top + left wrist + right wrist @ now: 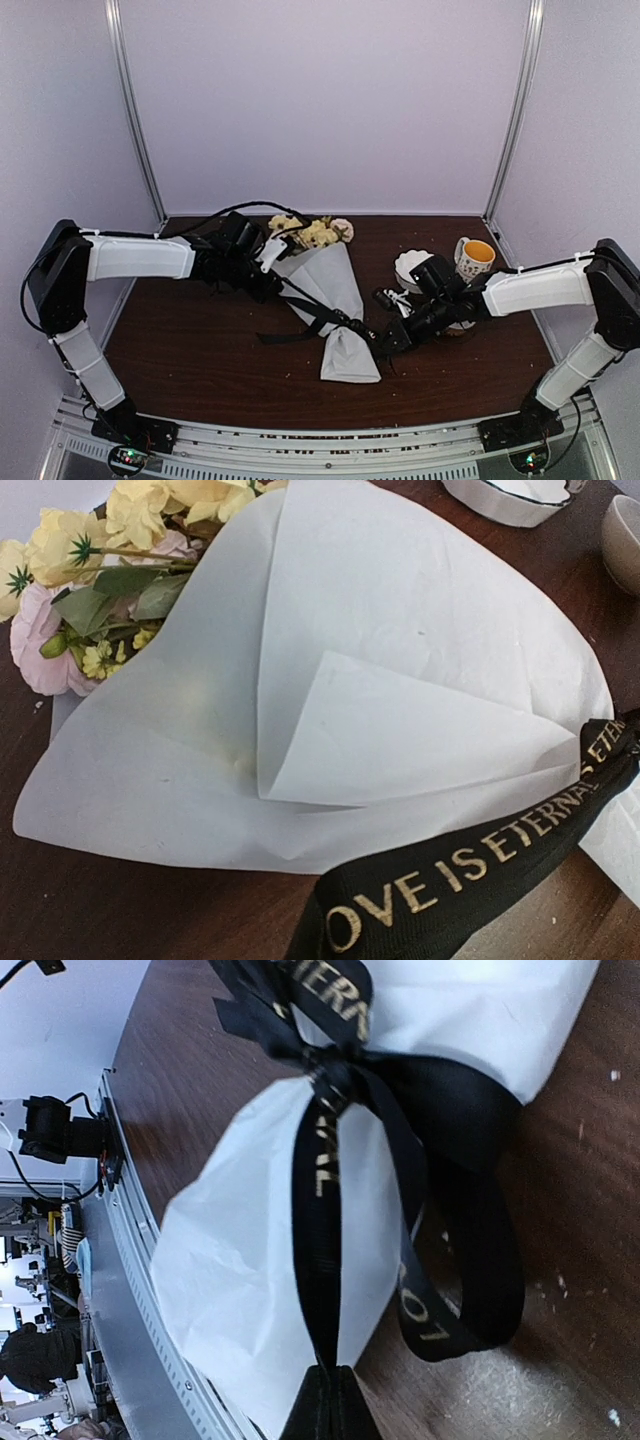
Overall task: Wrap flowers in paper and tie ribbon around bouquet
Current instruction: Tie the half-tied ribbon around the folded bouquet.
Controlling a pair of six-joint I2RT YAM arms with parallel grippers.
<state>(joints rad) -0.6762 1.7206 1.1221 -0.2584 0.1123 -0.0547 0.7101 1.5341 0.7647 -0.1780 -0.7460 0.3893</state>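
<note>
Most steps apparently done. Wrapped in a cone of paper point(400, 680): flowers point(305, 232), blooms toward upper centre of the top view. Lying mid-table: bouquet point(335, 300), cinched at its narrow waist by the ribbon point(320, 1210), knotted, one loose loop at lower right of the right wrist view. Pinched at bottom centre there by the right gripper point(385, 345), fingers pressed together: one ribbon tail. Stretched toward the left gripper point(268, 285), likewise clamped, seemingly on a loop of the ribbon. Probably left: snugging the knot, shaping a bow, letting go.
</note>
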